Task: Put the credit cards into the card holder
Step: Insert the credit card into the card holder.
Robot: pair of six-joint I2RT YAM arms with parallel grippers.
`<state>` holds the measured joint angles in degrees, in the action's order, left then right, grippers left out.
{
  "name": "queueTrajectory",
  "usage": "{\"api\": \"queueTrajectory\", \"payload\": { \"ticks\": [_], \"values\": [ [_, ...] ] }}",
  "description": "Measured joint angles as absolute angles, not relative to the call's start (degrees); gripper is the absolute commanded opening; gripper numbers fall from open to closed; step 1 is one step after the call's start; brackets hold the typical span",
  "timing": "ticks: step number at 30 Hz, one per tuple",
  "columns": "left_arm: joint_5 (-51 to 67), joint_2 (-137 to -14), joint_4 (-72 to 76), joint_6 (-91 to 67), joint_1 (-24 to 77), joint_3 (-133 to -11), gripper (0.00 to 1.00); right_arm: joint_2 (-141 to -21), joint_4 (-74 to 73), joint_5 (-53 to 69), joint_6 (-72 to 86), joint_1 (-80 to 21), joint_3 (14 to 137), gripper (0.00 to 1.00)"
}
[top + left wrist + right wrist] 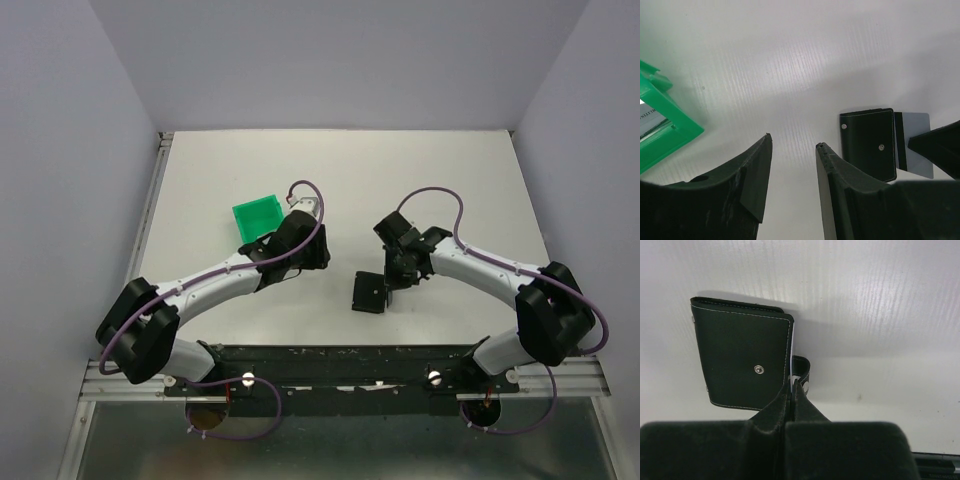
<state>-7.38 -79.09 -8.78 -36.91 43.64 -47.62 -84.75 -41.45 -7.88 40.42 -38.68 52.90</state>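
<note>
Small black square folding wallet point(370, 293) lies folded by white bench point(480, 200) near edge, mid; silver-grey flat card point(915, 135) pokes out its side. My R pincer point(791, 385) is clenched, tips at wallet edge. My L pincer point(792, 140) is released, empty, w/ green plastic bin point(258, 214) just beyond.

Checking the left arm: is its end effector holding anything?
No, the left end effector is open, with only the table showing between its fingers.
</note>
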Motion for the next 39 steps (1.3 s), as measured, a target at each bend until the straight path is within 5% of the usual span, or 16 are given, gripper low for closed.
{"api": "queueTrajectory", "payload": {
  "ticks": [8, 20, 39],
  "values": [
    [-6.3, -80.2, -7.8, -36.9, 43.6, -47.3, 0.50, -83.4, -37.8, -5.5, 40.5, -38.7, 51.2, 0.01],
    [0.2, -86.3, -2.0, -38.8, 44.7, -42.7, 0.15, -81.1, -35.1, -3.6, 40.5, -38.7, 50.0, 0.01],
    [5.2, -90.6, 5.2, -43.7, 50.1, -39.4, 0.08, -76.4, -27.5, 2.9, 40.5, -38.5, 46.2, 0.01]
  ]
}}
